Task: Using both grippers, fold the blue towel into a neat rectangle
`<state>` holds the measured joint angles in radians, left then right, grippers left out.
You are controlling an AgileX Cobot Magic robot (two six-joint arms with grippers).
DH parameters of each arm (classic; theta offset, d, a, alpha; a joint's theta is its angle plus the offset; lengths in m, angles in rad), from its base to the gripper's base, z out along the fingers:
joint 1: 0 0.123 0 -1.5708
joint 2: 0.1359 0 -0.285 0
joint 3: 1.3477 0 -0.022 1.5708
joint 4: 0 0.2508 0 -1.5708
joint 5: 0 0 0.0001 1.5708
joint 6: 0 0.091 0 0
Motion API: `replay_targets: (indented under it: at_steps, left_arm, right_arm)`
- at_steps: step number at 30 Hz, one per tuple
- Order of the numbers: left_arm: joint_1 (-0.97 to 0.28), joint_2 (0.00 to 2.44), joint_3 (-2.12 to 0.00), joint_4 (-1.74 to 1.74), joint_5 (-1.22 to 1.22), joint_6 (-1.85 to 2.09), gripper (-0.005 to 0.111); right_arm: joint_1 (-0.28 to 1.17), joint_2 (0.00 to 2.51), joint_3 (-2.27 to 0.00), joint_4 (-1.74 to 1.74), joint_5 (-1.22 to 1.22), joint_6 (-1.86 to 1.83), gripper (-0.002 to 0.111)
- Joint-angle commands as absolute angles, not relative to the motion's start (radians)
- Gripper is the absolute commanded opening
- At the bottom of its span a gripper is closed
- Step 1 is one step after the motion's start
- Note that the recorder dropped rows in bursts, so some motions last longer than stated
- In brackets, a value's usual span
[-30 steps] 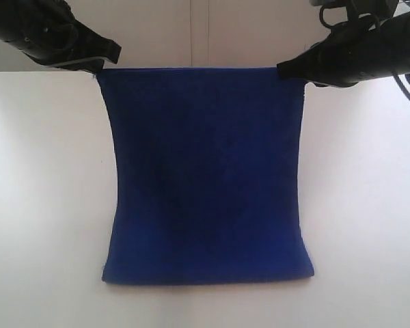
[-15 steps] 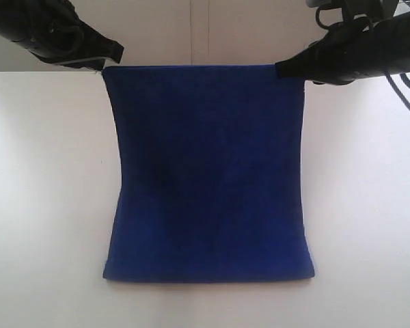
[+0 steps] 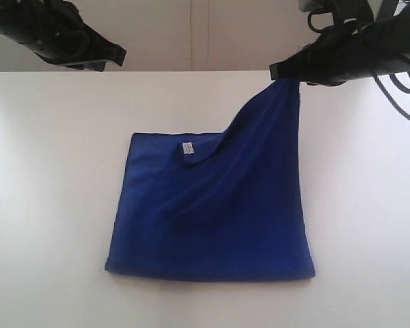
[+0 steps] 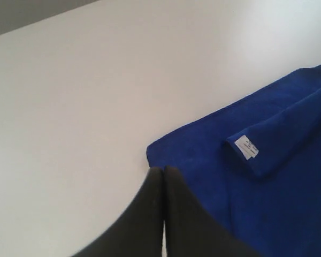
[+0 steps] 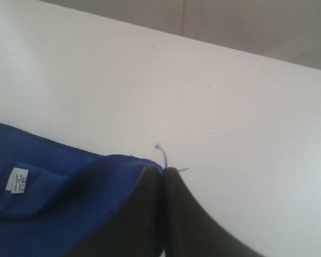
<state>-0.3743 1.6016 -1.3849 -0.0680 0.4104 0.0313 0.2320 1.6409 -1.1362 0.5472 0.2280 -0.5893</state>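
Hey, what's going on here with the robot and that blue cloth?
A two-armed robot is folding the blue towel on a white table. The right gripper is shut on one corner and holds it lifted, so that side drapes up off the table. The left gripper is shut but empty, clear of the cloth. The corner on its side lies flopped over on the towel, white tag showing, so the fold is lopsided.

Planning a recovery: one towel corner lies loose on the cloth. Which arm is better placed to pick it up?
Left. The left claw is shut on nothing, on the loose corner's side; the right claw holds the towel's other corner.
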Motion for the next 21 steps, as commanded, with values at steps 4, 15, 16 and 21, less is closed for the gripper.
replay_targets:
  at_steps: [4,15,16,21]
  left_arm:
    - [-0.370,1.609,-1.397,-0.066,0.455,0.019,0.000]
    - [-0.372,1.746,-1.397,-0.172,0.404,0.186,0.000]
    - [-0.372,1.758,-1.397,-0.198,0.385,0.239,0.000]
    - [-0.372,1.836,-1.397,-0.424,0.348,0.643,0.000]
  right_arm:
    - [0.240,1.656,-1.145,0.548,0.225,-0.599,0.000]
    - [0.240,1.694,-1.145,0.548,0.226,-0.599,0.000]
    - [0.240,1.699,-1.145,0.548,0.230,-0.599,0.000]
    - [0.240,1.727,-1.145,0.548,0.243,-0.599,0.000]
